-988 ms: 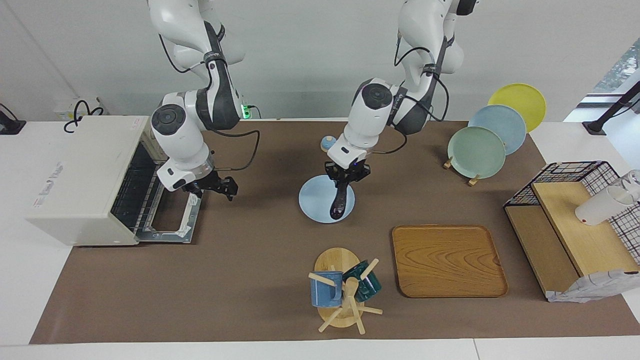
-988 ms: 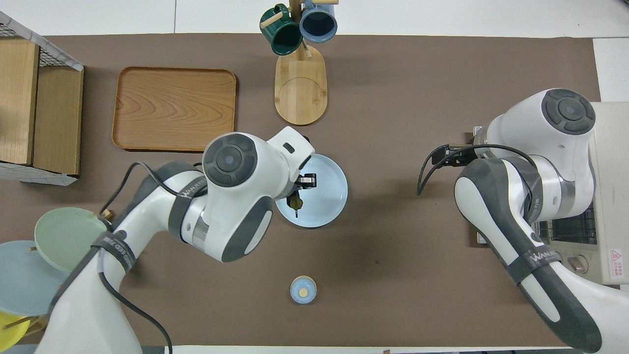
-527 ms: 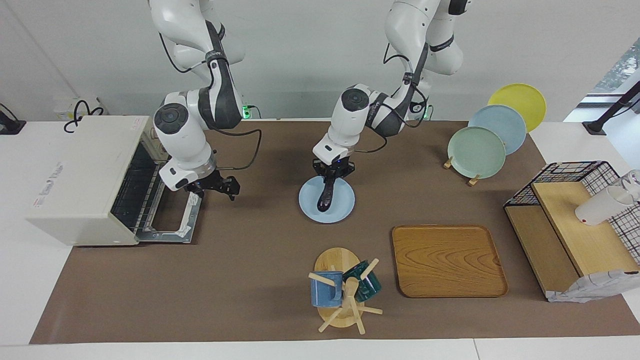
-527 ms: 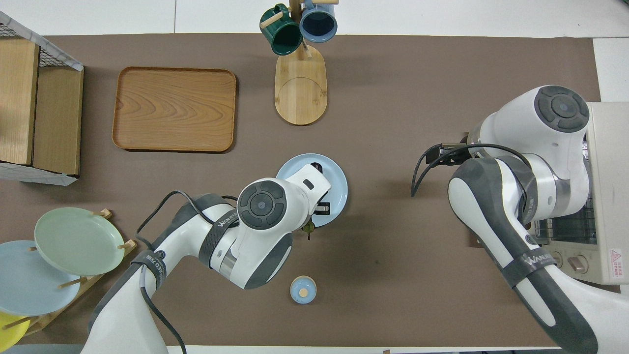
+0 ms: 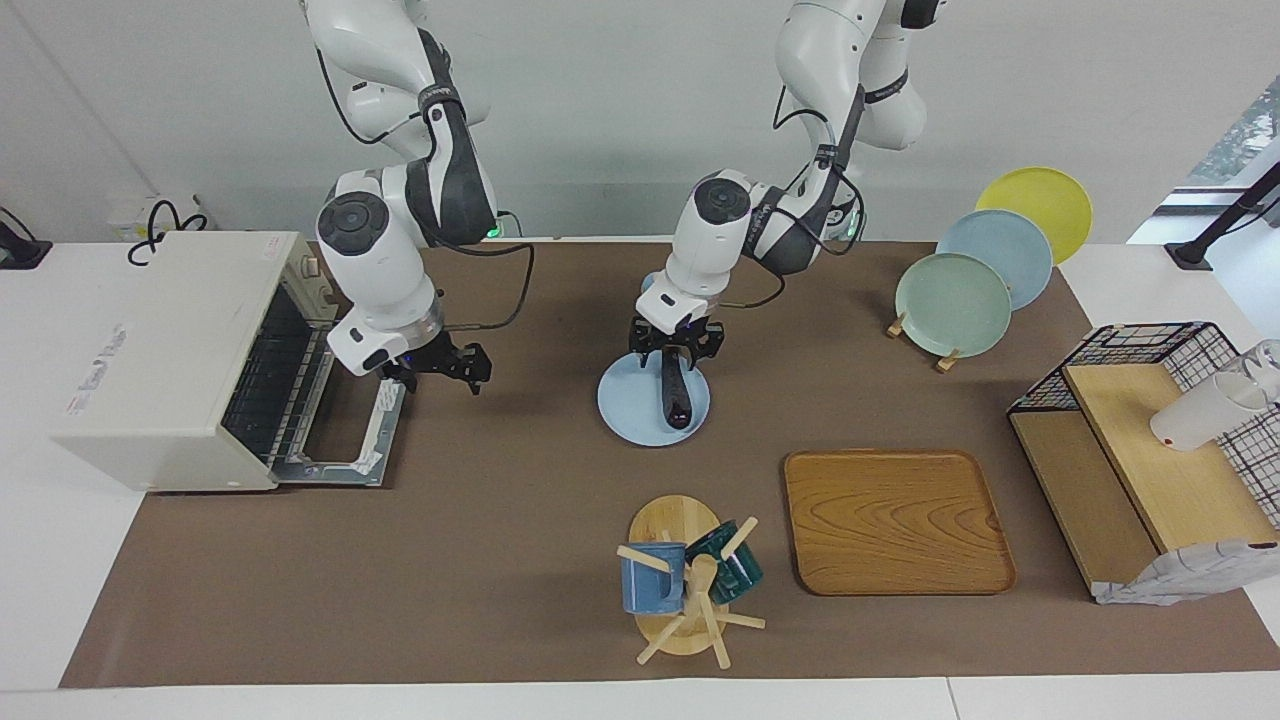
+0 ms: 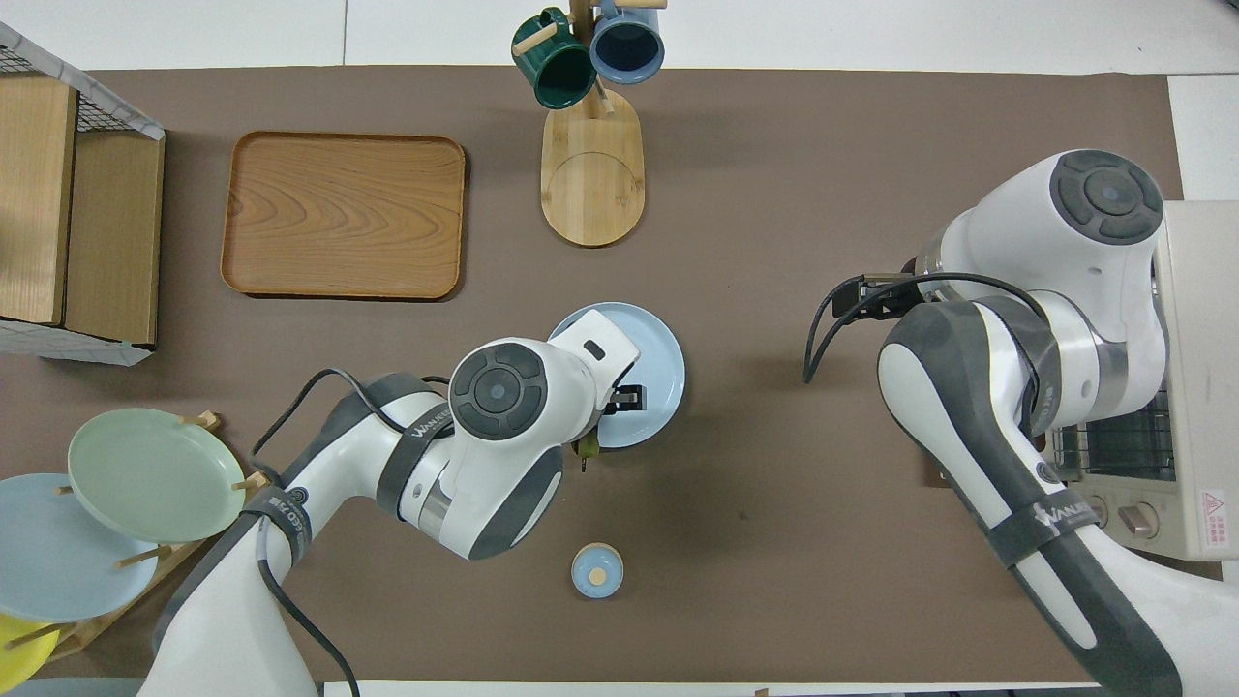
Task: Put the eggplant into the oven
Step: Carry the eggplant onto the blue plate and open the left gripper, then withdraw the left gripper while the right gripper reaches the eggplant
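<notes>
The dark purple eggplant (image 5: 676, 396) is at the light blue plate, under my left gripper (image 5: 673, 360), which is opening. I cannot tell whether its lower tip touches the plate. In the overhead view only the eggplant's green stem (image 6: 587, 447) shows past the left wrist, at the plate's (image 6: 661, 360) rim. The cream-white oven (image 5: 160, 350) stands at the right arm's end of the table, its door (image 5: 345, 448) folded down flat and the wire rack showing. My right gripper (image 5: 437, 366) is empty, over the mat beside the open door.
A mug tree (image 5: 685, 585) with a blue and a green mug and a wooden tray (image 5: 895, 520) lie farther from the robots than the plate. A rack of plates (image 5: 955, 303) and a wire-and-wood shelf (image 5: 1150, 450) stand at the left arm's end. A small blue lid (image 6: 597, 569) lies nearer the robots.
My left gripper has drawn back toward the robots, and the eggplant is now at the plate. My right gripper has edged away from the oven door.
</notes>
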### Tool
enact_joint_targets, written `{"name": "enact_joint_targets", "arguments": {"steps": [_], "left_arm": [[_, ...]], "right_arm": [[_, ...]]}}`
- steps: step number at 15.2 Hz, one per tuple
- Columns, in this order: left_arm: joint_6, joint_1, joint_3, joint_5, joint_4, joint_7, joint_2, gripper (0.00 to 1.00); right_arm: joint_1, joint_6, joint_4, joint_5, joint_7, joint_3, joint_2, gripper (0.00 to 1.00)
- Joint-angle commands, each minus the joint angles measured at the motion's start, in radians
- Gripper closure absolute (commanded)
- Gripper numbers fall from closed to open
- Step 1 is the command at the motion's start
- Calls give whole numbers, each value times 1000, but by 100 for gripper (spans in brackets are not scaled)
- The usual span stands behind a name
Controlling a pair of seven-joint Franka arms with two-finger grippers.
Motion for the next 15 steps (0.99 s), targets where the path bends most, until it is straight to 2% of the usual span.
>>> {"name": "enact_joint_targets", "arguments": {"steps": [1,4,6,9,11,13,15], "left_arm": [[-150,90,1,7,82,67,-27,0],[-285,180,1,7,176,126,-38,0],[-371,252,1,9,240,181,-38,0],[-488,387,2,10,328,306,-44,0],[-519,469,2,10,347,385,-67,0],[-543,527,2,18,347,431,-107,0],[-583,553,1,79,345,452,-153,0]], "right_arm": [[31,-22,30,17,16,6,9,0],[96,-28,68,17,128,6,15,0],[197,-60,170,3,241,6,64,0],[322,-223,503,-20,424,6,283,0],[398,-257,644,-43,513,6,400,0],[457,-220,673,-47,574,6,451,0],[491,-179,674,-60,626,6,475,0]]}}
